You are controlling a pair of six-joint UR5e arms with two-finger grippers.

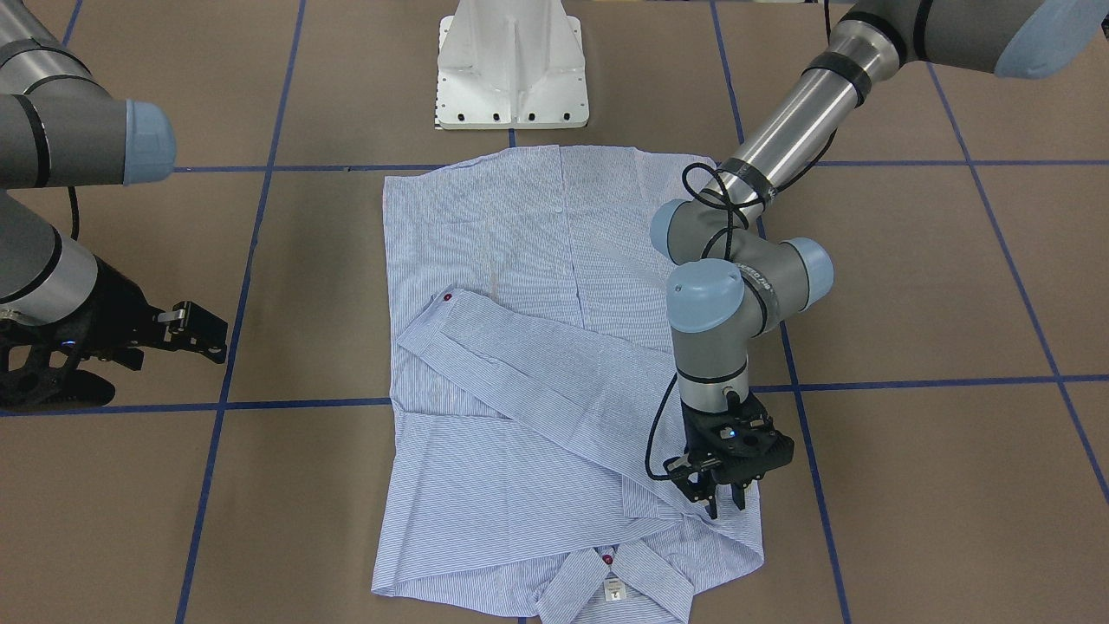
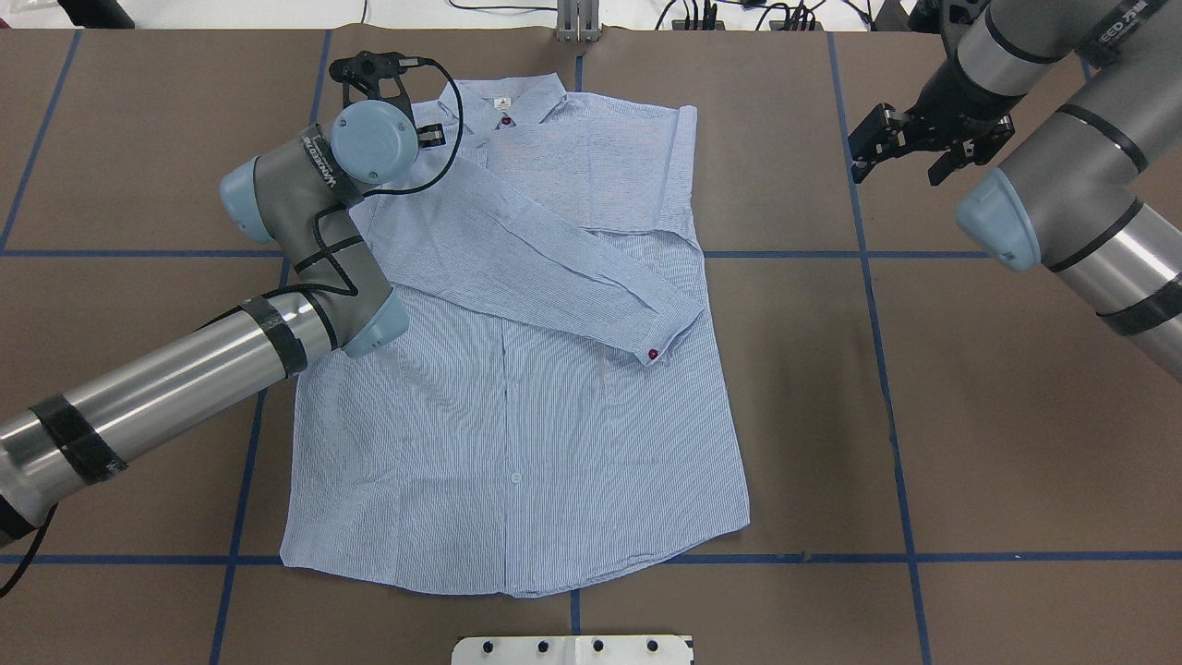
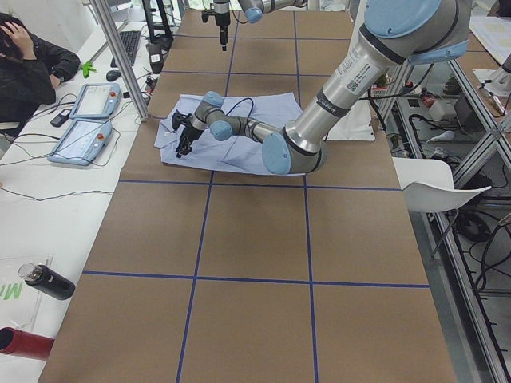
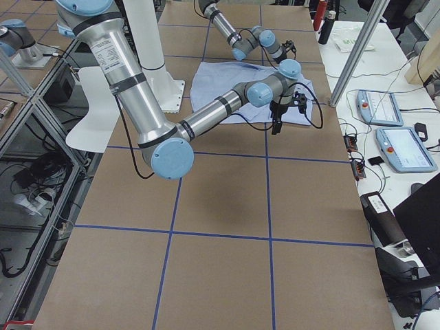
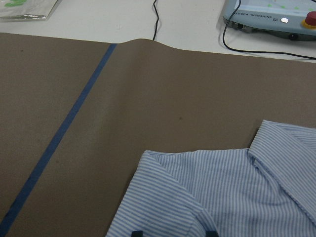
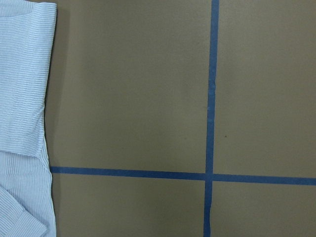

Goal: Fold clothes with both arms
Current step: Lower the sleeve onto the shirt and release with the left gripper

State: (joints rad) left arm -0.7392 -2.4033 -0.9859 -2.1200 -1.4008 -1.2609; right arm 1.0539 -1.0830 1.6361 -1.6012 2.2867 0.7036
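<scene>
Shirt [image 2: 517,416] flat on the table [image 2: 923,416]; both sleeves [image 2: 554,268] folded across.
Left gripper [image 1: 724,504] closing over the shoulder; right gripper [image 2: 905,152] wide, clear; body folds likely remain.

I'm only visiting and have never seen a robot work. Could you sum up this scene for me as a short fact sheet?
Surface: brown table with a grid of blue tape
Garment: striped shirt lying flat, collar at the end far from the robot
Sleeves: both sleeves folded across the body, red cuff button showing
Left gripper: half open and closing, down at the shoulder beside the collar
Right gripper: open, over bare table off the shirt's edge
Progress: body not yet folded
</scene>
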